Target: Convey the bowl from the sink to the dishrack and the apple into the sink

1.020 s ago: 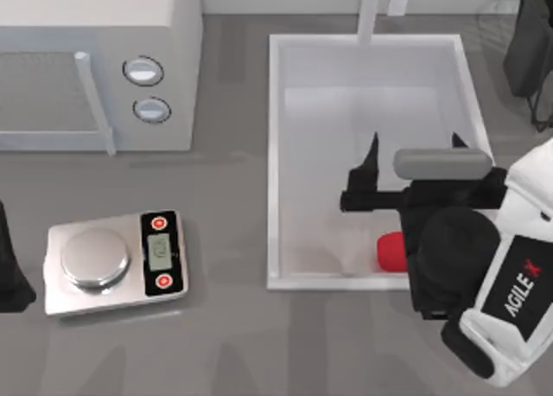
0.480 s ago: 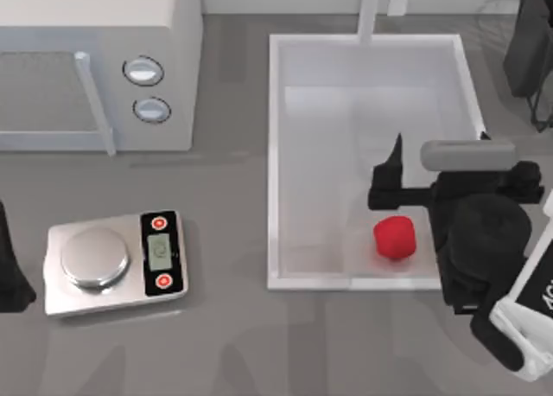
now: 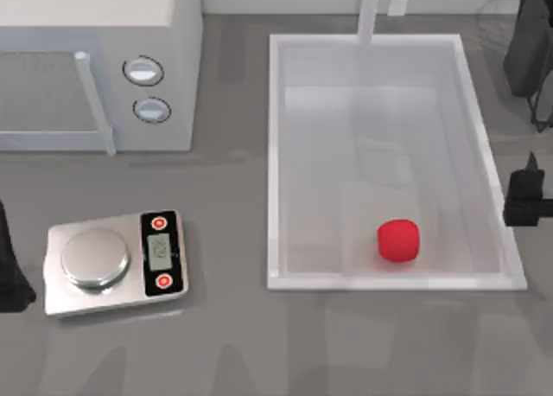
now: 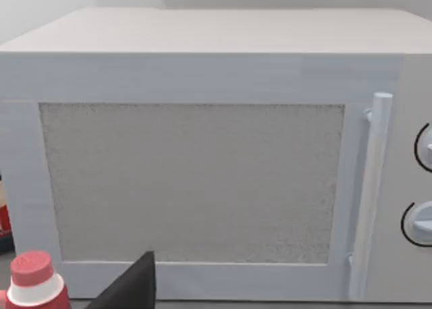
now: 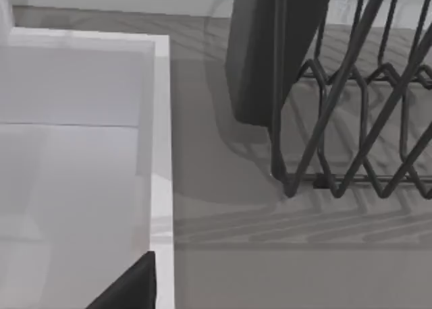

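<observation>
The red apple (image 3: 398, 240) lies on the floor of the white sink (image 3: 275, 154), near the middle of its front edge. My right gripper (image 3: 537, 193) is over the table just right of the sink's right rim, clear of the apple and open, with one fingertip (image 5: 135, 282) beside the rim (image 5: 160, 154). The dishrack (image 5: 351, 120), of thin wire, stands to the right of the sink at the back (image 3: 501, 20). A dark upright shape (image 5: 270, 52) stands in it; I cannot tell whether it is the bowl. My left arm (image 3: 9, 271) is parked at the left edge.
A white microwave (image 3: 95, 59) fills the back left and faces the left wrist camera (image 4: 202, 174). A silver scale (image 3: 112, 262) sits at the front left. The faucet (image 3: 370, 11) rises behind the sink. A red-capped bottle (image 4: 34, 282) stands near the microwave.
My right gripper has risen off the apple and drawn back to the right, out of the sink and nearly out of the top view. The apple stays on the sink floor.
</observation>
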Available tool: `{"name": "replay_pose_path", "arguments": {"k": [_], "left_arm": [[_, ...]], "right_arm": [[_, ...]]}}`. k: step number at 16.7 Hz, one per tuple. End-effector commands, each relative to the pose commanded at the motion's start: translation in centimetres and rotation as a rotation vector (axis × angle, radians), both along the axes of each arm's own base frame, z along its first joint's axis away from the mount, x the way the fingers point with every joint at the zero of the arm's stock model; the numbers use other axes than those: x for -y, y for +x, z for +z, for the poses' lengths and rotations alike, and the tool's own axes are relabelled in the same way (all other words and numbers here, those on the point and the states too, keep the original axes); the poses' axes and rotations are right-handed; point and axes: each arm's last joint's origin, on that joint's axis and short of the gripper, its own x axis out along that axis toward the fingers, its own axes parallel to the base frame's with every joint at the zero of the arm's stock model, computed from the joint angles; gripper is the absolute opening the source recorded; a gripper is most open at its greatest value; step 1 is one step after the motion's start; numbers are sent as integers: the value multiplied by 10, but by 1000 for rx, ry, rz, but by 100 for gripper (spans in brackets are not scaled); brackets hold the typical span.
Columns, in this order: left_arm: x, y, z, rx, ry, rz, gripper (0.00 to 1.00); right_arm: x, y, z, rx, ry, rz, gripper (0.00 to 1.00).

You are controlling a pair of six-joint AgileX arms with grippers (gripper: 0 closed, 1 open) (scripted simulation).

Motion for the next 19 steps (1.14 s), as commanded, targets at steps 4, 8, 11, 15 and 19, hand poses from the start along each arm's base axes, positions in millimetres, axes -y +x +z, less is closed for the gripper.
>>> {"name": "replay_pose_path", "arguments": {"k": [4, 8, 11, 15, 19], "left_arm": [[0, 0, 0, 0, 0, 0, 100], [0, 0, 0, 0, 0, 0, 100], [0, 0, 0, 0, 0, 0, 100], [0, 0, 0, 0, 0, 0, 100], [0, 0, 0, 0, 0, 0, 100]], "right_arm": [[33, -50, 26, 32, 40, -17, 100], [45, -91, 35, 139, 69, 11, 100], [46, -110, 35, 208, 80, 50, 100], [45, -121, 34, 274, 87, 100, 100], [45, -123, 35, 292, 87, 110, 100]]}}
